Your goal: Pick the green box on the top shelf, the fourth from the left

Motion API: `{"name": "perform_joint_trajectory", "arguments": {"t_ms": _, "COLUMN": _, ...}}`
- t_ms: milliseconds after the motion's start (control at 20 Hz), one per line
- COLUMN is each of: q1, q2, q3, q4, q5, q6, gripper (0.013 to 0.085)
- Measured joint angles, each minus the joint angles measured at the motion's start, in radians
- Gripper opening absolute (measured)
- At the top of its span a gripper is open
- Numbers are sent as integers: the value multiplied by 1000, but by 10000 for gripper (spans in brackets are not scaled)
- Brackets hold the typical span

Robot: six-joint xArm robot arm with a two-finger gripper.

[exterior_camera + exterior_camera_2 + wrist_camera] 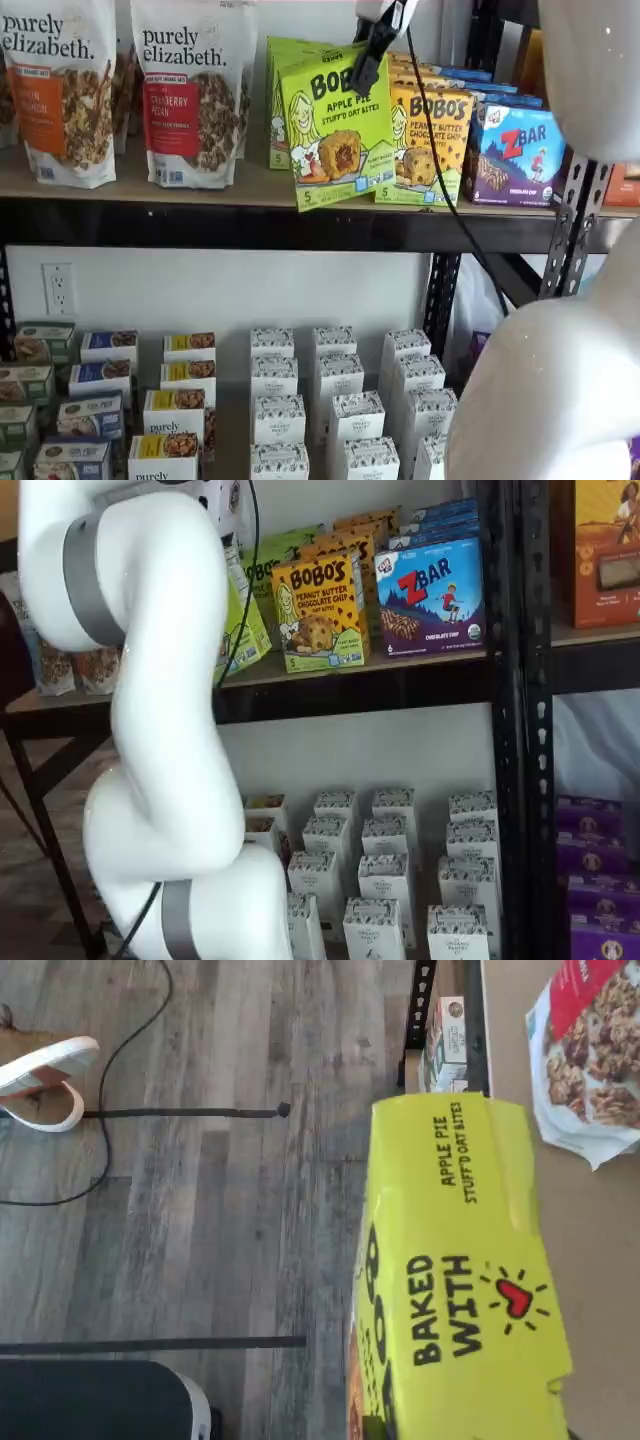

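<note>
The wrist view looks down on the green box (460, 1290), its top reading "BAKED WITH" beside a red heart and "APPLE PIE STUFF'D OAT BITES". It overhangs the tan shelf (600, 1280); a granola bag (590, 1060) lies on the shelf at the box's 1 o'clock. Grey plank floor (240, 1210) with a black cable (105, 1110) and a sandal (40, 1080) lies beyond the box's 9 o'clock side.

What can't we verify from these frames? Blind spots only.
- Gripper: a shelf view shows only dark fingers against the green box; finger contact on its back hidden by the box.
- Other shelf view: the arm covers most of the green box and the whole gripper.
- Wrist view: no fingers visible; the box's lower part is cut off by the frame edge.
- Small print on the box front: too small.
</note>
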Motion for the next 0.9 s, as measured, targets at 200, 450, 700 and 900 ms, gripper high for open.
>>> {"name": "perform_joint_trajectory", "arguments": {"t_ms": 200, "q1": -13, "q2": -31, "q3": 27, "q4": -7, "q5": 3, "q6": -12, "gripper": 130}}
{"name": "perform_joint_trajectory", "arguments": {"t_ms": 450, "q1": -36, "q2": -61, "q3": 57, "q4": -14, "q5": 8, "q6": -35, "gripper": 130}}
{"name": "perform_joint_trajectory", "arguments": {"t_ms": 700, "q1": -57, "q2": -82, "q3": 80, "q4": -18, "q5": 11, "q6": -56, "gripper": 130}}
{"name": "perform_joint_trajectory", "arguments": {"t_ms": 900, "q1": -74, "q2": -100, "q3": 102, "q4": -20, "q5": 10, "q6": -74, "gripper": 130}}
